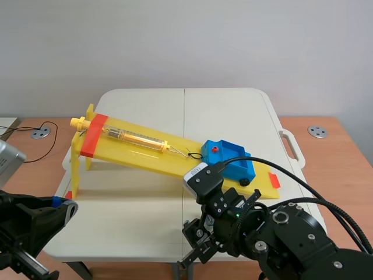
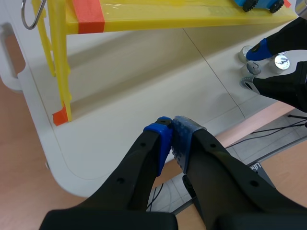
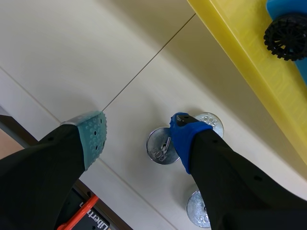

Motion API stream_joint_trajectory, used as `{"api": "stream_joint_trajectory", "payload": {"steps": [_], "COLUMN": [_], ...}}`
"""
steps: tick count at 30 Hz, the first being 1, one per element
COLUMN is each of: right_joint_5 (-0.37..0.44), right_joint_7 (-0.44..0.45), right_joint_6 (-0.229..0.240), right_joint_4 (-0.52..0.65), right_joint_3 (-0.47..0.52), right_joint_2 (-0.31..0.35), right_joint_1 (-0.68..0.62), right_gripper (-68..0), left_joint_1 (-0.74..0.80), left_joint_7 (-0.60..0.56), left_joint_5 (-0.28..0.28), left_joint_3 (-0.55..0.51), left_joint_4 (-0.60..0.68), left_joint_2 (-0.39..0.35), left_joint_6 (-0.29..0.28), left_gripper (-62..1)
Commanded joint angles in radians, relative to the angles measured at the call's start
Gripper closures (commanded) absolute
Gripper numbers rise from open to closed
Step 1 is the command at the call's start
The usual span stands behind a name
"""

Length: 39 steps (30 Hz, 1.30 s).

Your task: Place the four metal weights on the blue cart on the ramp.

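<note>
The blue cart (image 1: 229, 158) sits on the low end of the yellow ramp (image 1: 134, 149), hooked to a spring scale (image 1: 137, 138). Its black wheel (image 3: 288, 28) shows ahead of my right gripper (image 3: 139, 130), which is open just above the white table. A silver weight (image 3: 159, 146) with a small hook lies against the inner side of its blue-padded finger (image 3: 186, 135). Another weight (image 3: 211, 122) lies just beyond, and a third (image 3: 198, 209) is half hidden under that finger. My left gripper (image 2: 171, 130) is shut on nothing, well above the table's near left corner. In the scene view the right arm (image 1: 280, 233) hides the weights.
The ramp stands on yellow legs (image 2: 60, 57) with orange tape at the foot. In the left wrist view several weights (image 2: 252, 68) lie beside the right arm's blue pad (image 2: 259, 48). The white table's (image 1: 233, 111) front edge runs near both grippers.
</note>
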Motion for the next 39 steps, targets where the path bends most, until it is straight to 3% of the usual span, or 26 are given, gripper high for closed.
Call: {"api": "stream_joint_trajectory", "payload": {"steps": [1, 20, 25, 34, 39], "right_joint_5": [0.006, 0.024, 0.024, 0.023, 0.027], "right_joint_7": [0.089, 0.118, 0.117, 0.094, 0.137], "right_joint_6": [-0.058, -0.047, -0.047, -0.055, -0.055], "right_joint_4": [0.047, -0.026, -0.03, -0.043, -0.034], "right_joint_3": [-0.011, -0.031, -0.031, -0.031, -0.031], "right_joint_2": [-0.003, -0.005, -0.005, 0.007, 0.034], "right_joint_1": [0.072, 0.047, 0.047, 0.047, 0.047], "right_gripper": [-30.2, -27.1, -20.6, -0.5, -0.7], "left_joint_1": [-0.018, -0.02, -0.02, -0.02, -0.02], "left_joint_7": [-0.081, -0.078, -0.078, -0.077, -0.077], "left_joint_5": [-0.074, -0.074, -0.074, -0.074, -0.074], "left_joint_3": [-0.008, -0.008, -0.008, -0.008, -0.008], "left_joint_4": [0.068, 0.068, 0.068, 0.068, 0.068], "left_joint_2": [0.008, 0.008, 0.008, 0.008, 0.008], "left_joint_6": [-0.035, -0.035, -0.035, -0.035, -0.035], "left_gripper": [-3.1, -3.1, -3.1, -3.1, -3.1]}}
